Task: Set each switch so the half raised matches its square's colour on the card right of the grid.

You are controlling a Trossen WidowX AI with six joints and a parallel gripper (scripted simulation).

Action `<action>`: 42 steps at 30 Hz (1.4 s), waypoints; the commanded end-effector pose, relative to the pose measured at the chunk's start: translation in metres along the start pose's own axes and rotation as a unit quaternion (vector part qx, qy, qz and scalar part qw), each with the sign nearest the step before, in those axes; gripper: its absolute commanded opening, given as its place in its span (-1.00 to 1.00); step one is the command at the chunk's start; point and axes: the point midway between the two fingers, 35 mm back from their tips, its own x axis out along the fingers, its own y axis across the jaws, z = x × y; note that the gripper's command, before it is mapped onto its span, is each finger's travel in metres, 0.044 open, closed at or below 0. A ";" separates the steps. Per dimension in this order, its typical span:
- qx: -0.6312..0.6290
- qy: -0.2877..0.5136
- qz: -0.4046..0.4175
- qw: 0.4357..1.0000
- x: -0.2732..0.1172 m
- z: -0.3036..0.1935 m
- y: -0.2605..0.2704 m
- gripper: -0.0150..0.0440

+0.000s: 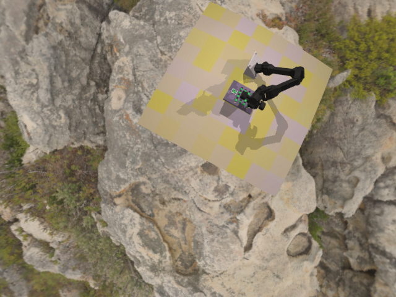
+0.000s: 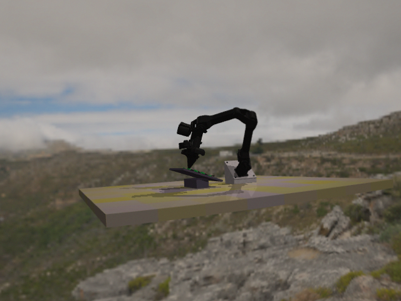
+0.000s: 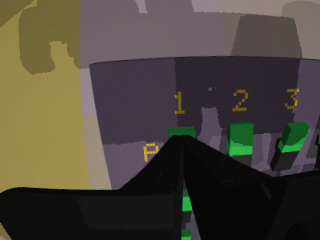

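The purple-grey panel is tilted, its far edge higher. My gripper is shut and empty; its tips are at the far end of the column 1, row A switch, touching it or just above. Only a strip of that switch's green half shows. The row A switch under 2 and the one under 3 show green far halves. In the wrist view the fingers hide much of column 1 and the nearer rows. The card shows small in the top view, its squares too small to read surely.
The panel stands on a block on the chequered table. The arm's pale base mount is on the panel's near side. Arm shadows fall across the panel and table.
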 end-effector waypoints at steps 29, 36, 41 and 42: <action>0.005 -0.009 -0.004 1.000 -0.061 -0.062 -0.035 -0.49; 0.004 -0.021 -0.004 1.000 -0.028 -0.062 -0.035 -0.49; 0.004 -0.022 -0.003 1.000 -0.027 -0.062 -0.035 -0.49; 0.004 -0.022 -0.003 1.000 -0.027 -0.062 -0.035 -0.49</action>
